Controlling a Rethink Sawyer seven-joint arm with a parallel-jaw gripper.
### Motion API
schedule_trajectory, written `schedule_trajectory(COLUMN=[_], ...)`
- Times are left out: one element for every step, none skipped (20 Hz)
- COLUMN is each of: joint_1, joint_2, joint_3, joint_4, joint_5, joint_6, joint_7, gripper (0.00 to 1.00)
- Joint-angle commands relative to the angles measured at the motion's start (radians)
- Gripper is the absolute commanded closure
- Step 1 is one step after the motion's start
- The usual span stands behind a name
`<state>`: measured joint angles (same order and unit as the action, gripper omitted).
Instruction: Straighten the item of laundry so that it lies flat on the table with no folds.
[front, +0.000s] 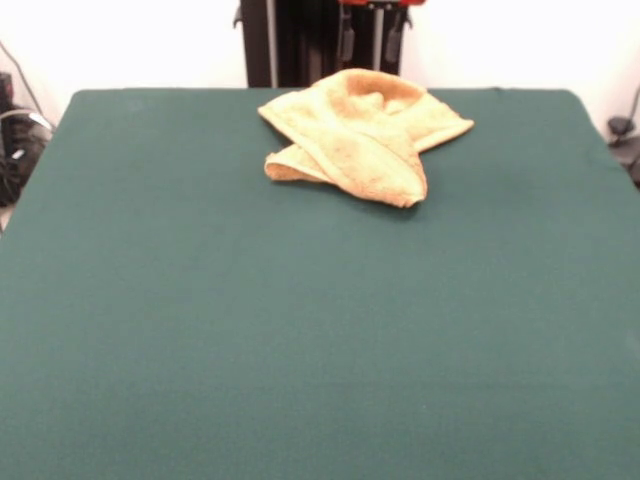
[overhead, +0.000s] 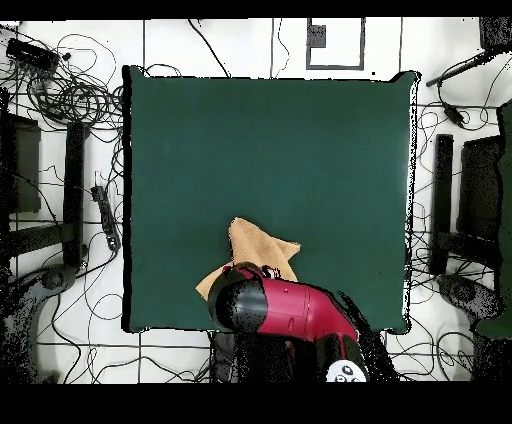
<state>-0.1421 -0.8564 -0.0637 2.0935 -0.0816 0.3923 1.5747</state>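
Green table (front: 200, 330) bears crumpled towel (front: 360, 135)

Towel (front: 358, 135) lies on the bench (front: 300, 330), close to the edge on the robot's side, a little off the middle of that edge. One flap is folded across the rest; a corner pokes out beneath it. Overhead, the arm (overhead: 285, 310) reaches in over that same edge and covers part of the towel (overhead: 262, 245). Cables (overhead: 70, 95) lie on the floor around the bench.
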Motion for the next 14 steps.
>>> schedule_trajectory(joint_1=[0.008,0.008,0.009,0.011,0.012,0.014,0.016,0.017,0.019,0.021,0.023,0.024,0.024,0.024], joint_2=[0.018,0.022,0.026,0.028,0.029,0.028,0.027,0.024,0.022,0.021,0.020,0.020,0.020,0.018], joint_3=[0.122,0.122,0.121,0.120,0.119,0.116,0.114,0.113,0.112,0.110,0.107,0.107,0.107,0.109], joint_4=[0.100,0.098,0.094,0.092,0.087,0.079,0.071,0.062,0.053,0.042,0.032,0.023,0.015,0.006], joint_5=[0.018,0.017,0.016,0.015,0.016,0.017,0.018,0.021,0.024,0.028,0.030,0.033,0.034,0.036], joint_6=[-0.074,-0.079,-0.079,-0.080,-0.078,-0.068,-0.058,-0.045,-0.031,-0.017,-0.001,0.012,0.025,0.041], joint_7=[0.148,0.148,0.148,0.147,0.146,0.145,0.144,0.142,0.140,0.140,0.140,0.138,0.135,0.130], gripper=[0.00,0.00,0.00,0.00,0.00,0.00,0.00,0.00,0.00,0.00,0.00,0.00,0.00,0.00])
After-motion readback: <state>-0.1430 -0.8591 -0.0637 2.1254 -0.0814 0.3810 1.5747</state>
